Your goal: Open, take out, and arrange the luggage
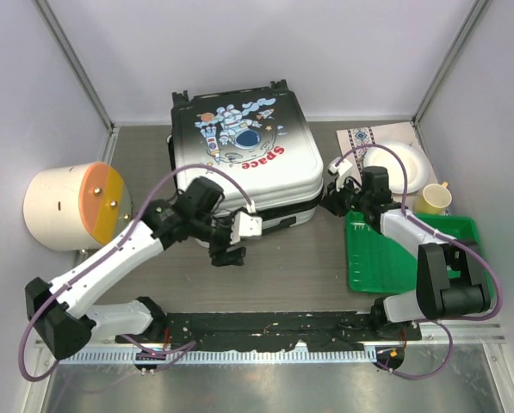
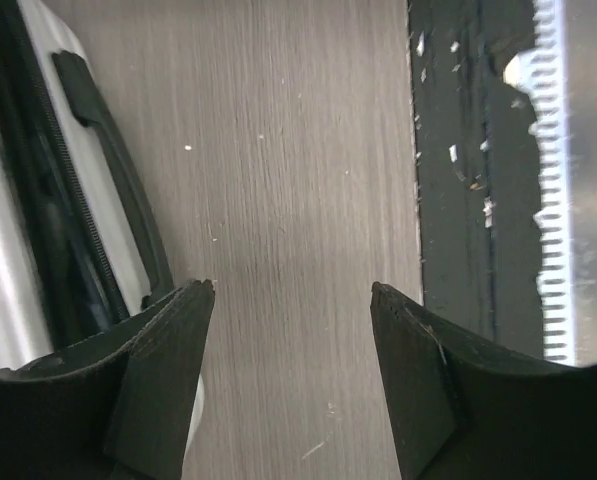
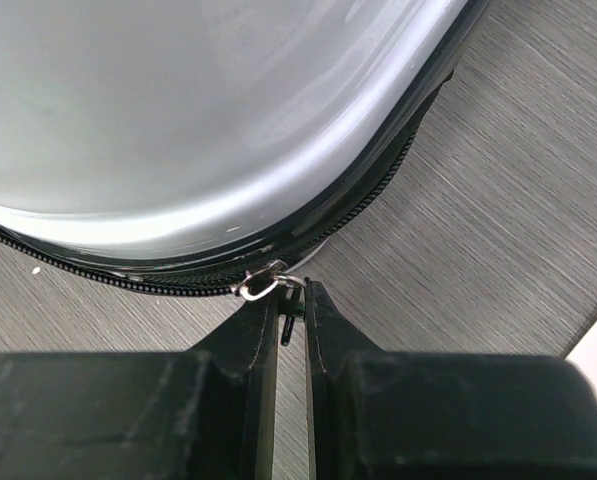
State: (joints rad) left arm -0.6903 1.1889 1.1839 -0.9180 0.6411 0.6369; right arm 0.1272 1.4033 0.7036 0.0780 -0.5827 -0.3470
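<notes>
Two arms crowd the luggage (image 1: 239,146), a small hard-shell suitcase with a white-to-black shell, lying flat at the far middle of the grey wood-grain worktop (image 1: 308,258). Well to its left, a cream cylindrical bin (image 1: 54,206) lies on its side with its orange lid (image 1: 104,205) on, facing right. To its right a white plate (image 1: 403,163) sits on a patterned cloth (image 1: 357,138). A yellow cup (image 1: 433,200) stands just nearer, by the far right corner of a green plastic tray (image 1: 368,258). The right arm stretches over that tray, hiding much of its floor.

The luggage's printed astronaut shell faces up and its black wheels (image 1: 181,95) point to the far wall, so its length runs near to far, a little askew. Its two shells lie closed together.

The left gripper (image 2: 293,300) hangs over bare worktop just beside the luggage's near side and black side handle (image 2: 108,150), fingers wide apart and holding nothing. The right gripper (image 3: 292,300) is at the near right corner, fingers almost together, pinching the silver zipper pull (image 3: 268,283).
</notes>
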